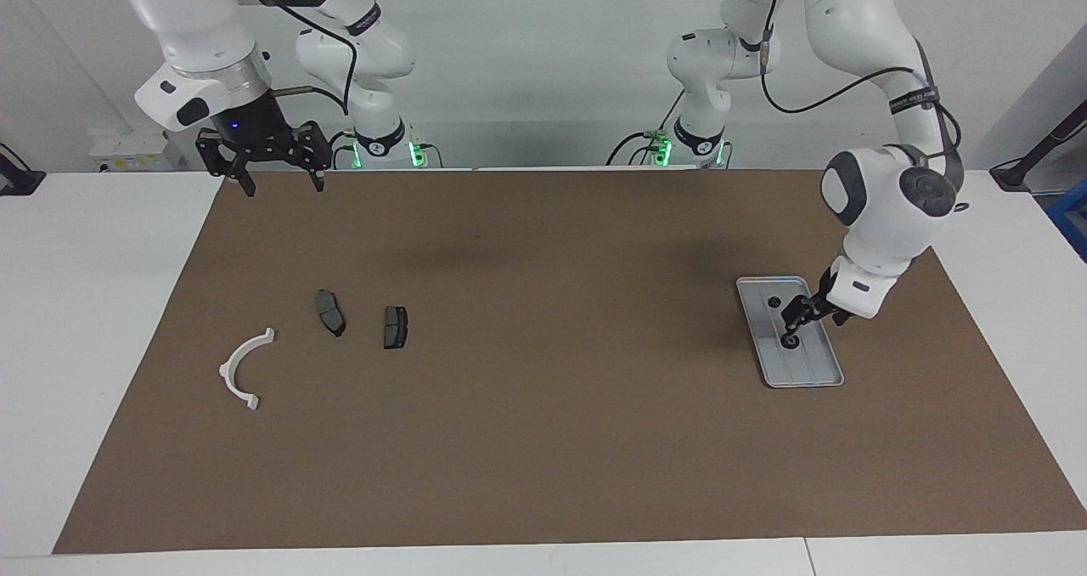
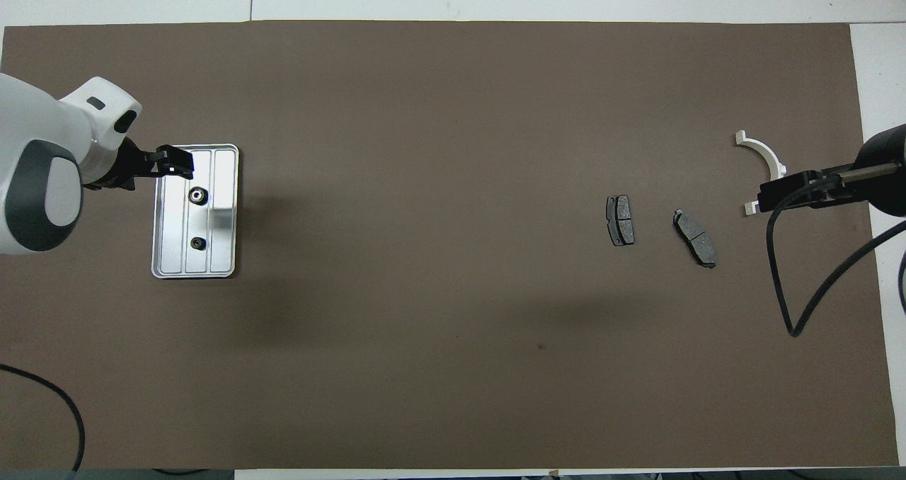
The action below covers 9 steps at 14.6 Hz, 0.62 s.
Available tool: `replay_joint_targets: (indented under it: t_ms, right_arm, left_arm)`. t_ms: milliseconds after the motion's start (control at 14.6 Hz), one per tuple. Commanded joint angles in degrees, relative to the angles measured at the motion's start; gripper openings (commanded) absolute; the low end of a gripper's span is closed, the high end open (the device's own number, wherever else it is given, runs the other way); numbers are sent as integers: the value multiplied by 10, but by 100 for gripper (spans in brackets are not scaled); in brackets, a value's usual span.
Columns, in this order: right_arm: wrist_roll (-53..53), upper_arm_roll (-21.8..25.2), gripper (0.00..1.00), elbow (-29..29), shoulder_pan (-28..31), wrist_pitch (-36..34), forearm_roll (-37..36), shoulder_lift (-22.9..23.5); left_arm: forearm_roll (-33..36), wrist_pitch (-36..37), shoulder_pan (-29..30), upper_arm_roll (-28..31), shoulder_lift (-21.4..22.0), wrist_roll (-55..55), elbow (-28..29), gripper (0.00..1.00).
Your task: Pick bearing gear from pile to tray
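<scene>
We see the tray (image 2: 225, 214), a shallow silver metal rectangle with rounded corners, raised rim and lengthwise ridges, at the left arm's end of the brown mat (image 2: 425, 253). Two small black round bearing gears lie on its floor, apart from each other: one (image 2: 197, 196) farther from the robots, one (image 2: 198, 243) nearer.

The left hand (image 1: 802, 314) hangs over the tray's edge, released and holding nothing; its tips are well above the farther gear, not touching it.

What remains of the pile sits toward the right arm's end: a white plastic half-ring (image 2: 763, 158), thin and curved with notched ends, plus two flat dark grey pad plates (image 2: 620, 220) (image 2: 695, 238) lying side by side, all separate. The plates are matte with a centre groove.

The right hand (image 1: 278, 172) waits raised over the mat near the half-ring, fingers spread and empty.

The mat is flat between tray and pile; white surface (image 1: 93, 304) borders it.
</scene>
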<state>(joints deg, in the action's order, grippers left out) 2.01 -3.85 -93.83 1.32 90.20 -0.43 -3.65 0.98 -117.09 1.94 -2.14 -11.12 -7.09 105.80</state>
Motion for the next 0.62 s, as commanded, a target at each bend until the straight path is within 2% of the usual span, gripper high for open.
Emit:
replay_joint_targets:
  t_ms: [0,206,548]
  right_arm:
    - [18,-2,100,-1,10,2,3,-4]
    - [18,-2,100,-1,11,2,4,-4]
    - [19,-1,100,-1,12,2,4,-4]
  left_arm:
    - [-7,91,4,-2,89,20,13,100]
    - [-8,120,-4,-3,129,19,21,100]
    - [-8,121,-10,0,132,18,19,100]
